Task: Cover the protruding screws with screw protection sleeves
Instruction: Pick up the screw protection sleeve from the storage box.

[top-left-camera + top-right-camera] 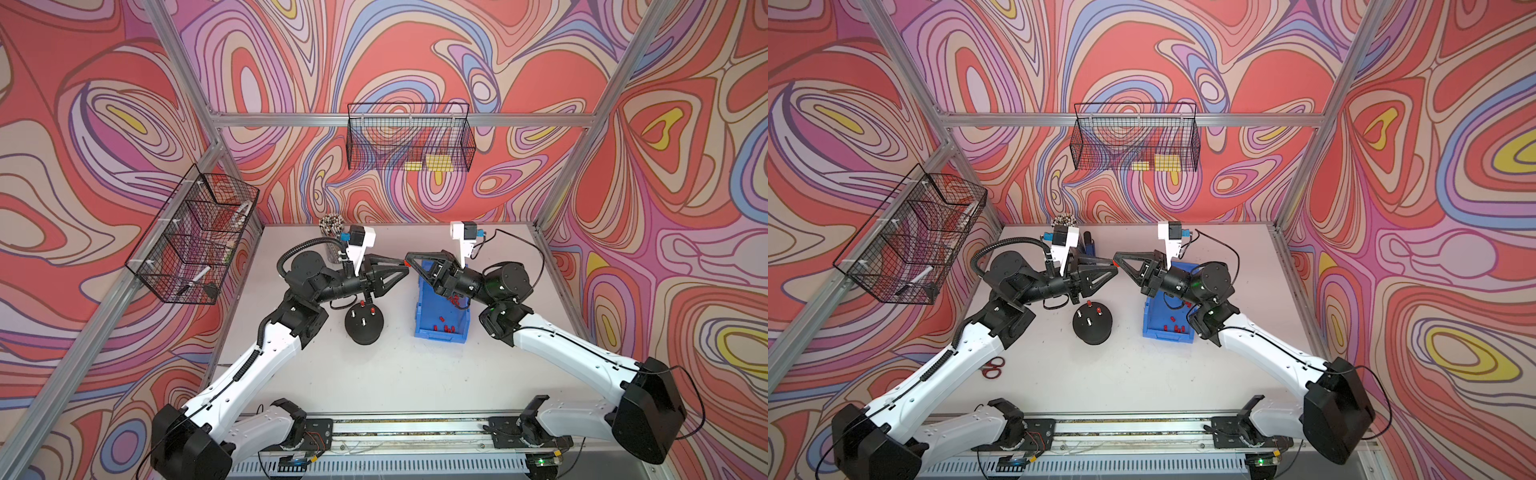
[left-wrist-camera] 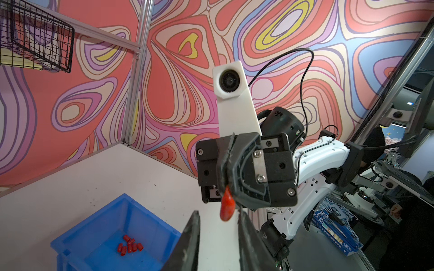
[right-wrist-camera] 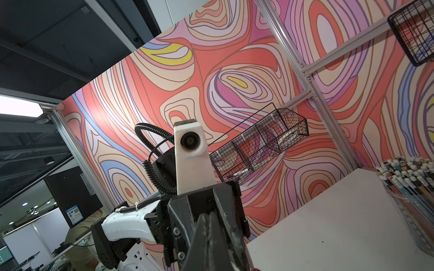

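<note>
In both top views the grippers meet tip to tip just below centre. The right gripper (image 1: 408,258) is pinched tight on one red sleeve (image 1: 404,262), and the left gripper (image 1: 405,267) has its jaws parted around it. Below them the base (image 1: 365,334) stands on the table (image 1: 374,374). Two of its screws are already red-capped and two screws (image 1: 363,322) are bare. To the right, the bin (image 1: 440,338) holds spare sleeves (image 1: 446,329).

In the left wrist view, the sleeve (image 2: 227,206) juts from the right gripper (image 2: 226,187) at lower centre. Its free end sits between the left fingers (image 2: 191,234), which do not seem to touch it. More sleeves (image 2: 130,245) lie in the bin (image 2: 105,211) at lower left.

In the right wrist view, the right fingers (image 3: 211,234) are closed at lower centre with the left gripper's body behind them. The sleeve cannot be made out. Pencils (image 3: 404,176) stand at the right edge.

This looks like a handover. The left jaws should close squarely and gently on the soft sleeve, leaving its open mouth clear. The right should release only once that hold is firm.
</note>
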Tool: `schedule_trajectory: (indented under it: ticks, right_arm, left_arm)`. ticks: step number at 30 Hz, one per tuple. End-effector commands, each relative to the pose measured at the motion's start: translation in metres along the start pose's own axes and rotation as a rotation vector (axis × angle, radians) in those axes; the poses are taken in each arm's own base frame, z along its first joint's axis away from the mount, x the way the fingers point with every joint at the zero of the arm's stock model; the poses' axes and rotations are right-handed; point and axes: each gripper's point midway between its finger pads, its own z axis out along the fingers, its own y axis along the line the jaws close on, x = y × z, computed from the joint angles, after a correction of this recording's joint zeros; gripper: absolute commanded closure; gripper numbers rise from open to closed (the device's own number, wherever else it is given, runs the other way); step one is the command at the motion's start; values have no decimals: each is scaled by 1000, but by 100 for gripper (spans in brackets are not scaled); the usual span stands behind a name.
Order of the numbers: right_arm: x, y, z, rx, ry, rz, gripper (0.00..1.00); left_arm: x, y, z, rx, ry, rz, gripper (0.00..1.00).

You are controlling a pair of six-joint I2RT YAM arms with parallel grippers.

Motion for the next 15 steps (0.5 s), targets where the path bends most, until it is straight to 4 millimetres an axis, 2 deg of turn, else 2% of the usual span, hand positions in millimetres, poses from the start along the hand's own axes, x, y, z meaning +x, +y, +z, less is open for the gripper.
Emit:
schedule_trajectory:
  ticks: [1,8,15]
  right_arm:
    - [-13,14,3,-34,-28,-29,100]
    - [-12,14,3,-31,-25,-26,100]
    - [-11,10,4,-20,-19,-21,100]
  left_arm:
    - [-12,-12,-1,40,-36,37,71]
    - [-13,-13,0,52,-40,37,80]
    - [-14,-15,0,59,-46,41,82]
